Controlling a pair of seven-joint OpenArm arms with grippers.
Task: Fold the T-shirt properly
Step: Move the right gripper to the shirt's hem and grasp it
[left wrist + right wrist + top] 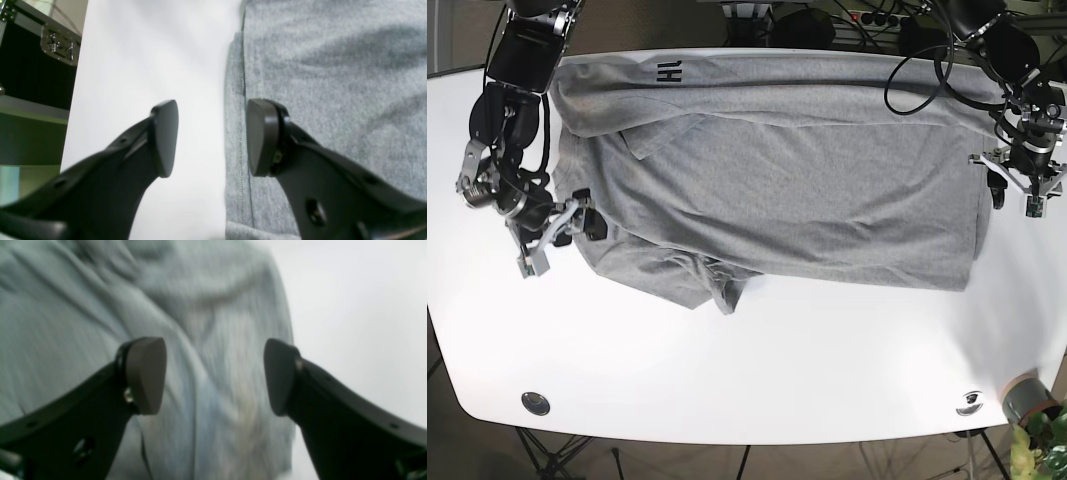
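Left wrist view: the left gripper (211, 138) hangs with its jaws part open and nothing between them, straddling the stitched hem edge of the grey cotton T-shirt (333, 83). One pad (165, 136) is over the bare white table (150, 60), the other over the cloth. A black case with metal corner fittings (36, 60) stands at the far left.

Right wrist view: the right gripper (215, 376) is part open and likewise empty above a rumpled, blurred edge of the T-shirt (83, 306), table white to the right.

Base view: the T-shirt (797, 180) lies partly folded across the far half of the table (757, 380). Dark lettering (668, 71) near its far edge is too small to read in full. Left gripper (1017, 195) sits at the shirt's right edge, right gripper (555, 233) at its left edge.
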